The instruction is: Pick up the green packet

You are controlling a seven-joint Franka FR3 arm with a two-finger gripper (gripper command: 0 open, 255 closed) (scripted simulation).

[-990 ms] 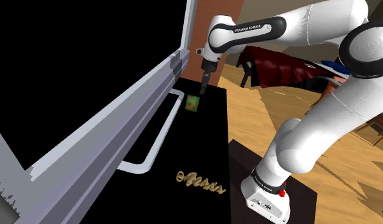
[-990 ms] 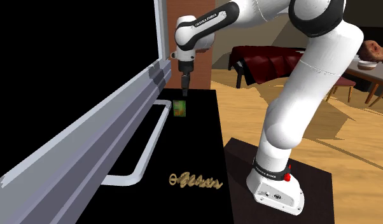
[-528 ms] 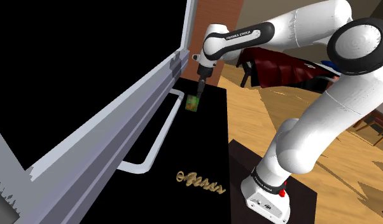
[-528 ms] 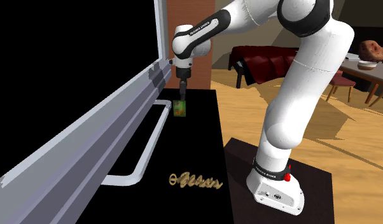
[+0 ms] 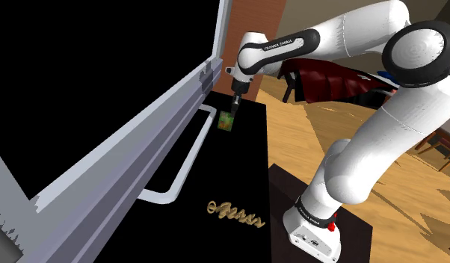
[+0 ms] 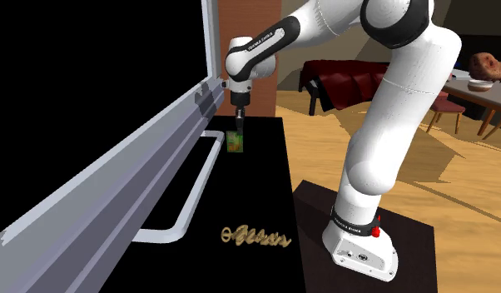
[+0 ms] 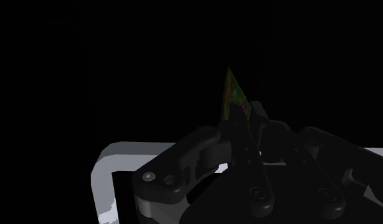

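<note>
The green packet [image 5: 226, 121] stands upright on its edge at the far end of a black surface [image 5: 242, 168], close to a grey frame. My gripper [image 5: 234, 109] points straight down onto the packet's top edge. From the second exterior view, the gripper [image 6: 238, 124] meets the top of the packet [image 6: 235, 143]. In the wrist view the two black fingers stand close together, the gripper [image 7: 250, 124] shut on the thin packet [image 7: 233, 95], which sticks out beyond the fingertips.
A grey frame with a long bar handle [image 5: 187, 153] runs along the shoulder view's left of the surface, a black area behind it. A gold ornament [image 5: 235, 215] lies at the near end. The stand [image 5: 324, 228] sits on a wooden floor; chairs and a dark red table [image 5: 328, 78] stand beyond.
The gripper moved toward the frame and came down from above and beside the packet onto its top edge. The packet has stayed in place.
</note>
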